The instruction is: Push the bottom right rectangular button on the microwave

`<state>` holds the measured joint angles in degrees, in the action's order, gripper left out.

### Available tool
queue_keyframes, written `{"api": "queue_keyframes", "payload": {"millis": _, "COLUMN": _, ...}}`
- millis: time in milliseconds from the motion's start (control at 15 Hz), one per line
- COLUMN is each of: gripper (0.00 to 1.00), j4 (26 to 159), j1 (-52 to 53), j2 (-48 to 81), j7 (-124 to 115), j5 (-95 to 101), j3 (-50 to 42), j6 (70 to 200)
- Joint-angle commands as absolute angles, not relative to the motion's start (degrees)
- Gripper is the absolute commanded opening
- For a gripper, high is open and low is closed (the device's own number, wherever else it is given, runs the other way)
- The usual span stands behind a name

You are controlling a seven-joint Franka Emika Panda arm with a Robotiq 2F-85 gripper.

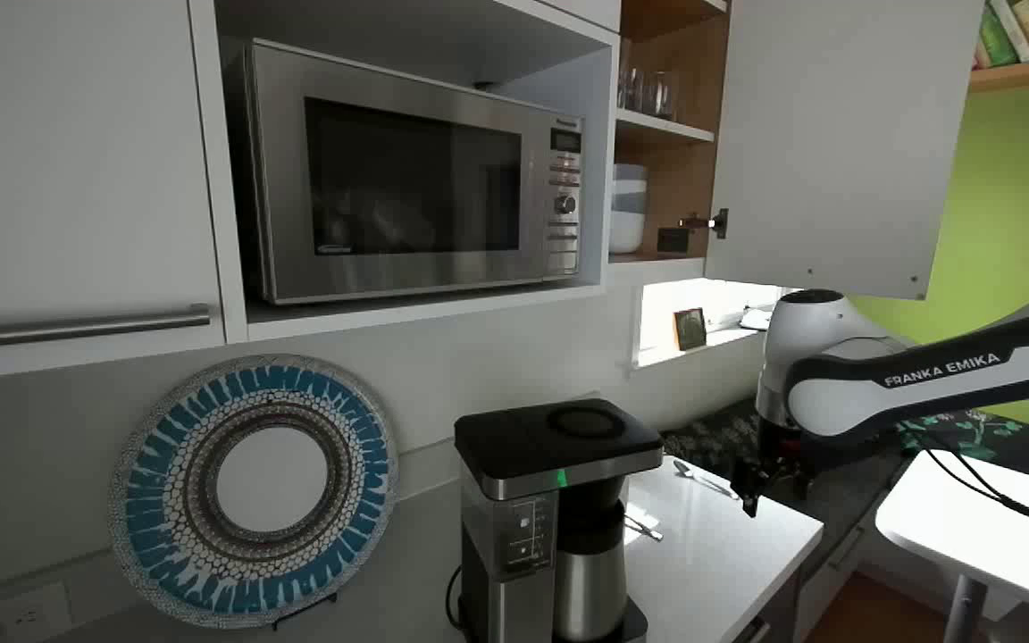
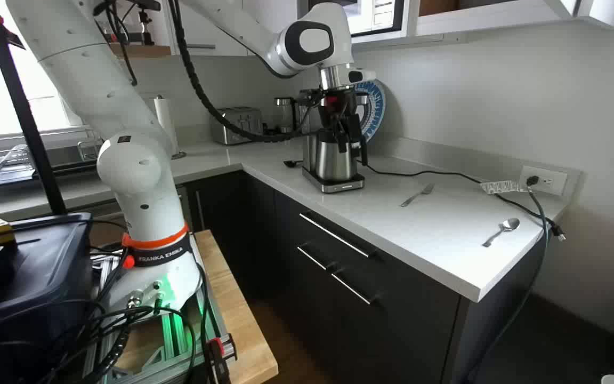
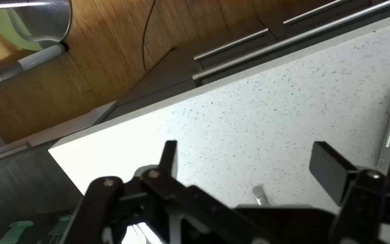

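black fingers (image 3: 328, 173) stand wide apart on the tool (image 3: 245, 157), with nothing gripped between them. it hangs pointing down over the table (image 3: 249, 115), above the handle end of some cutlery (image 3: 260, 196), touching neither. near it on the table is the coffee maker (image 1: 514, 527). farther off and higher, in an exterior view, a door (image 1: 827, 152) stands open beside the microwave (image 1: 416, 174), which sits well above the table. its panel (image 1: 565, 187) runs down the right end; the wanted one should be among the lowest buttons (image 1: 563, 261), under the knob (image 1: 565, 204), but they are too small to single out.

so the approach seems to be the step in hand: contact is not yet made, and the tool is well apart from the microwave. next, i judge, it needs to rise past the coffee maker, clear the door, and turn to face the panel. drawing the fingers together would give one narrow tip, less likely to catch a neighbouring button. a short, straight press should then do; a slanted one could slide off.
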<state>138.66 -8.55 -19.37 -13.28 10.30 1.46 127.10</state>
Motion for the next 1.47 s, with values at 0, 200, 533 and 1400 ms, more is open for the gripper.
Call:
{"api": "queue_keyframes", "payload": {"millis": 0, "gripper": 1.00, "j4": 138.55, "j1": -7.84, "j2": -19.36, "j7": -13.45, "j5": 10.56, "j3": 0.78, "j6": 126.92}}
{"api": "queue_keyframes", "payload": {"millis": 200, "gripper": 1.00, "j4": 138.55, "j1": -7.84, "j2": -19.35, "j7": -13.45, "j5": 10.56, "j3": 0.78, "j6": 126.92}}
{"api": "queue_keyframes", "payload": {"millis": 533, "gripper": 1.00, "j4": 138.55, "j1": -7.83, "j2": -19.35, "j7": -13.45, "j5": 10.56, "j3": 0.78, "j6": 126.92}}
{"api": "queue_keyframes", "payload": {"millis": 1400, "gripper": 1.00, "j4": 119.25, "j1": 0.69, "j2": -25.32, "j7": -0.76, "j5": 11.56, "j3": 3.87, "j6": 140.72}}
